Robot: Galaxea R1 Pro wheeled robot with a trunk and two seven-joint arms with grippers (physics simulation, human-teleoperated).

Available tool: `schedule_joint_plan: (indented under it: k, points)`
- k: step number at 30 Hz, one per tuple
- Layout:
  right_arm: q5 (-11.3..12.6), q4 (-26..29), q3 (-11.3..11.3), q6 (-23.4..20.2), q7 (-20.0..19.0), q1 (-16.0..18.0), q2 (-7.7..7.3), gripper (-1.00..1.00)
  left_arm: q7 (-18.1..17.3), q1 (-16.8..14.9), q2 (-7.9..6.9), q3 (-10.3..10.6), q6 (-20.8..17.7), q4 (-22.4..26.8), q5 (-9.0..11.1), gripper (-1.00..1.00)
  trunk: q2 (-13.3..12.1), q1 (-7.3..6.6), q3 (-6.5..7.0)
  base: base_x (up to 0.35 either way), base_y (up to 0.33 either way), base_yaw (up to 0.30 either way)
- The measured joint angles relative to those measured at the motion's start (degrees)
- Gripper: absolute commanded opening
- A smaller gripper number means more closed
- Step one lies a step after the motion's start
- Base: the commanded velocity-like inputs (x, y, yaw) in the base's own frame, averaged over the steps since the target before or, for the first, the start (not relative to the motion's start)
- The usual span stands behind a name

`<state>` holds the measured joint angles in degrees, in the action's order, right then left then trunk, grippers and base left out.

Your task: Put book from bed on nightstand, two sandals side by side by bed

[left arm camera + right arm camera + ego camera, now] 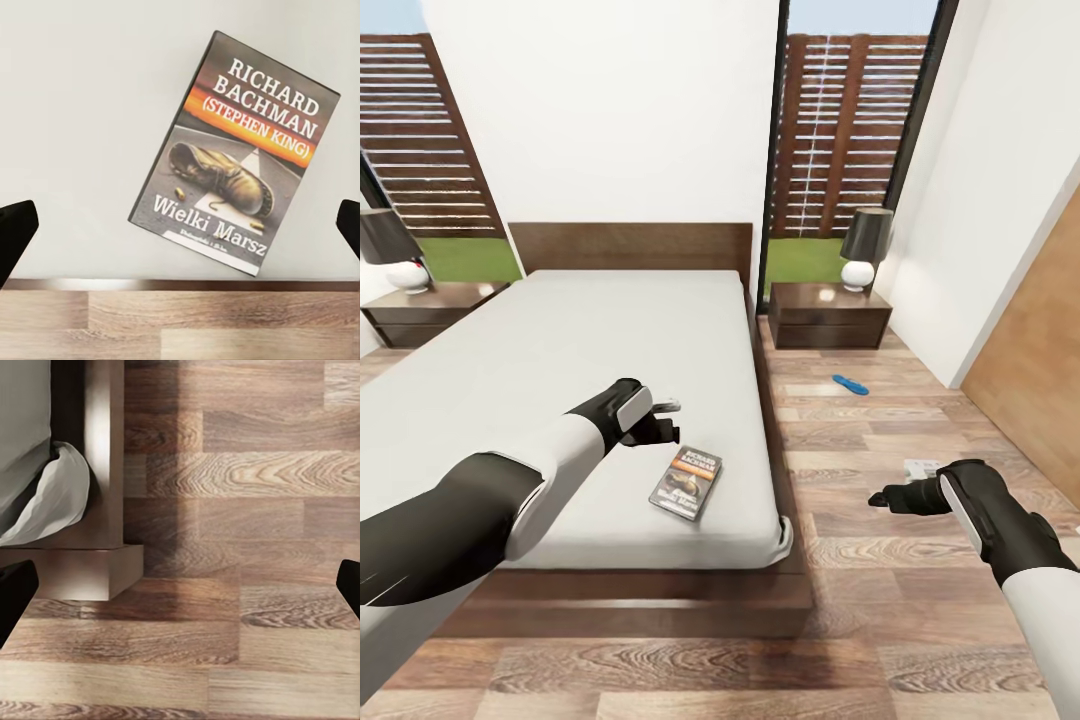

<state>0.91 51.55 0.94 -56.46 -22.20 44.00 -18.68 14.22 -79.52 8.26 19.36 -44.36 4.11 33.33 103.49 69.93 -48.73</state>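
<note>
- Fingers of the left gripper (pixel 660 428) are spread wide, empty, hovering over the mattress just beside the book (pixel 686 483).
- Book lies flat near the foot corner of the bed (pixel 610 350), cover up, apart from those fingers.
- Right gripper (pixel 888 497) is spread too, holding nothing, out over the wood floor (pixel 880 600) beside the bed's corner.
- One blue sandal (pixel 850 384) sits on the floor near the right nightstand (pixel 828 315).
</note>
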Motion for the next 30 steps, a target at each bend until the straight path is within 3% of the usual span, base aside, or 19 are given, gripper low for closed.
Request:
schedule_joint_plan:
  k: [10, 30]
  points:
    - [0.0, 0.0, 0.0, 0.0, 0.1, 0.0, 0.01, 1.00, -2.4, 0.0, 0.00, 0.0, 0.1, 0.0, -0.1, 1.00, 4.0, 2.20, -1.80, 0.000, 0.000, 0.000]
    - [0.0, 0.0, -0.1, 0.0, 0.1, -0.1, 0.01, 1.00, -2.9, 0.0, 0.00, 0.1, 0.1, 0.0, -0.1, 1.00, 11.2, 6.16, -5.03, 0.000, 0.000, 0.000]
